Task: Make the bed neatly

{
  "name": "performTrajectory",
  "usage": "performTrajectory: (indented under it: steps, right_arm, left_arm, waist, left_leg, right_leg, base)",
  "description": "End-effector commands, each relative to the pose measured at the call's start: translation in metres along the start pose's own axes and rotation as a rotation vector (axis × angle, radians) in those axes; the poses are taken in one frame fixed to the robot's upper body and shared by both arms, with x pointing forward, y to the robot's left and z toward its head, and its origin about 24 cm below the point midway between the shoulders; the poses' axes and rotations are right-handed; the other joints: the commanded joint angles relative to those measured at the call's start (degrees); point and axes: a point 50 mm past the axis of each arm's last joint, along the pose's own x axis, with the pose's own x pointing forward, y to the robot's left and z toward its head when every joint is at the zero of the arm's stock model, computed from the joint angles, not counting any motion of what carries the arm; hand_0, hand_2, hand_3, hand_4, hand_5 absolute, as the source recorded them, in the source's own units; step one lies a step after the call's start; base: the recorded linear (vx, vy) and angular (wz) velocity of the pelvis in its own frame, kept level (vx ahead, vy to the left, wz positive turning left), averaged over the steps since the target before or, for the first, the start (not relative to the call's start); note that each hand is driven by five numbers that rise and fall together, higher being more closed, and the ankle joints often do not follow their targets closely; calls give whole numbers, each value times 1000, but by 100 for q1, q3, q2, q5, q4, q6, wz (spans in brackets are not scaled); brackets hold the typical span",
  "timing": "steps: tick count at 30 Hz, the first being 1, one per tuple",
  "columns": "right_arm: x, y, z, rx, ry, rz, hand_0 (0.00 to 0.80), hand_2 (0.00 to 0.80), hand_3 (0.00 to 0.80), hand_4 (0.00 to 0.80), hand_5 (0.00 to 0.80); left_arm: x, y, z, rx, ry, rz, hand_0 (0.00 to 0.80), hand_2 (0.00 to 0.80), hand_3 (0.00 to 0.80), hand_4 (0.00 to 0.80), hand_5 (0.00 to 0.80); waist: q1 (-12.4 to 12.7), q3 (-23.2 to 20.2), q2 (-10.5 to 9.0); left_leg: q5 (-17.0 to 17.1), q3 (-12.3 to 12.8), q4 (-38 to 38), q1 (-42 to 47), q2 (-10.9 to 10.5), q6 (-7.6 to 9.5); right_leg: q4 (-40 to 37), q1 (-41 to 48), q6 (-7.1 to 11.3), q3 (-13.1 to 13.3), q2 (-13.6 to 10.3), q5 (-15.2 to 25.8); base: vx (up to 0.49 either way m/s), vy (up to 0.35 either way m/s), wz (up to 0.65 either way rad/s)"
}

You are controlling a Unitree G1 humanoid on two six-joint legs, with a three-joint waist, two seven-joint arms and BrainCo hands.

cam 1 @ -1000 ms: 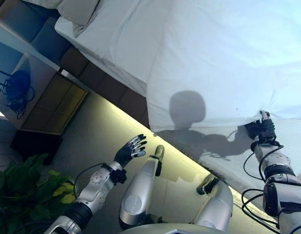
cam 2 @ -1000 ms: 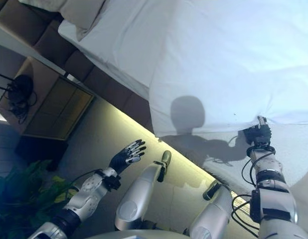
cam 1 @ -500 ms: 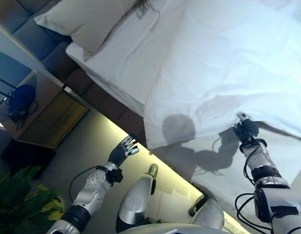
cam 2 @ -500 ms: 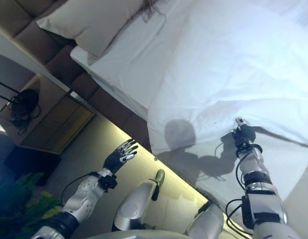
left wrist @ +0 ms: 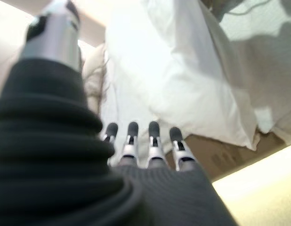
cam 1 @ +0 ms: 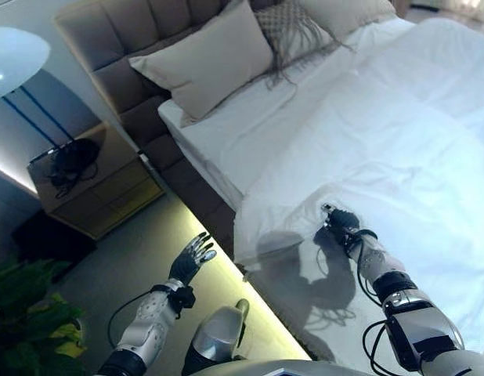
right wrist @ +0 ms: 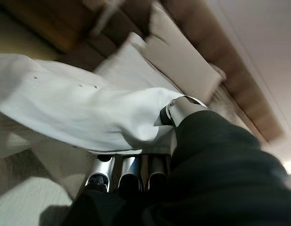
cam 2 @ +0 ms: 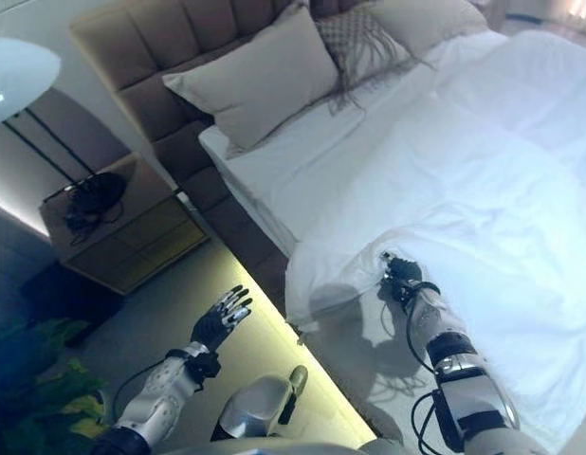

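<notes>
Right wrist view shows the right hand pinching the white duvet between thumb and fingers; keep that pinch firm, left hand idle, splayed.

Head views downward; wrist views close on duvet

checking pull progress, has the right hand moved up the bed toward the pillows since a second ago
Yes. The right hand, shut on the duvet edge, has carried it toward the pillow and headboard; the camera shifted too.
</notes>
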Motion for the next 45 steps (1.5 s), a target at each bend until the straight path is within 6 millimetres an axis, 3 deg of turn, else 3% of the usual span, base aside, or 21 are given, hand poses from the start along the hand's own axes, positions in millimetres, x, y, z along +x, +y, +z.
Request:
performTrajectory:
  steps: [1,7,12,17,19,20,21,22,23,29,35,45]
  right_arm:
    - [17,68,46,-133,-115,263,800,800,800,800,800]
    - [21,129,29,-113,-32,469,800,800,800,800,800]
    - [20,152,21,-120,8,506,800,800,800,800,800]
    - [11,195,7,-142,33,630,800,800,800,800,800]
    - [8,203,4,-158,31,628,800,800,800,800,800]
    - [9,202,4,-167,30,610,800,800,800,800,800]
    - [10,201,5,-177,25,585,747,747,747,747,747]
    - [11,197,7,-182,19,553,414,414,414,414,414]
    - [13,194,8,-177,17,524,0,0,0,0,0]
    - [15,176,7,-71,47,469,0,0,0,0,0]
    - [3,162,-30,-50,201,449,0,0,0,0,0]
    - [-8,141,-58,168,231,361,0,0,0,0,0]
  left_arm:
    - [0,-1,12,27,-48,-11,0,0,0,0,0]
    - [-1,-9,9,20,-12,-32,0,0,0,0,0]
    - [-5,-9,5,17,16,-29,0,0,0,0,0]
    - [-10,-9,1,30,37,-34,0,0,0,0,0]
    - [-10,-10,2,34,40,-37,0,0,0,0,0]
    - [-11,-11,1,35,47,-39,0,0,0,0,0]
    - [-12,-11,0,38,52,-42,0,0,0,0,0]
    - [-13,-10,-1,41,56,-44,0,0,0,0,0]
    - [-13,-9,-1,44,60,-50,0,0,0,0,0]
    - [-15,-9,0,68,72,-81,0,0,0,0,0]
    - [-14,-15,0,69,71,-100,0,0,0,0,0]
    - [-17,-17,-11,65,78,-83,0,0,0,0,0]
  waist:
    - [288,-176,-150]
    - [484,-290,-139]
    - [587,-339,-143]
    - [693,-365,-161]
    - [705,-370,-172]
    - [713,-378,-179]
    - [714,-384,-181]
    - [714,-390,-190]
    - [716,-392,-196]
    - [658,-386,-260]
    - [452,-378,-328]
    - [205,-370,-316]
  left_leg:
    - [43,-28,-61,353,410,-42]
    - [130,-117,-105,424,339,-7]
    - [162,-150,-47,409,299,0]
    - [199,-142,18,401,285,0]
    - [221,-136,30,386,285,-9]
    - [233,-130,42,374,288,-15]
    - [237,-126,52,368,292,-20]
    - [238,-116,64,370,302,-26]
    - [237,-109,71,376,311,-28]
    - [187,-30,40,494,367,-40]
    - [64,147,7,654,444,-7]
    - [-11,268,-31,772,520,48]
  right_leg:
    - [-717,-97,356,72,-383,2137]
    - [-834,223,384,-78,-449,2166]
    - [-879,387,414,-142,-482,2231]
    - [-865,507,443,-293,-507,2238]
    - [-940,570,449,-323,-472,2241]
    - [-979,601,453,-339,-461,2245]
    - [-1002,618,457,-354,-456,2256]
    - [-1016,632,460,-371,-452,2270]
    - [-1030,648,459,-383,-447,2279]
    - [-1200,720,461,-421,-360,2395]
    - [-1353,634,415,-143,-173,2374]
    - [-1158,450,363,40,-88,2277]
  base:
    - [119,96,18]
    - [90,87,19]
    - [64,27,14]
    - [61,-8,12]
    - [24,-47,1]
    - [18,-54,0]
    - [20,-62,2]
    - [20,-62,5]
    - [26,-76,6]
    - [0,-121,-7]
    - [-17,-125,-15]
    - [-25,-59,-9]
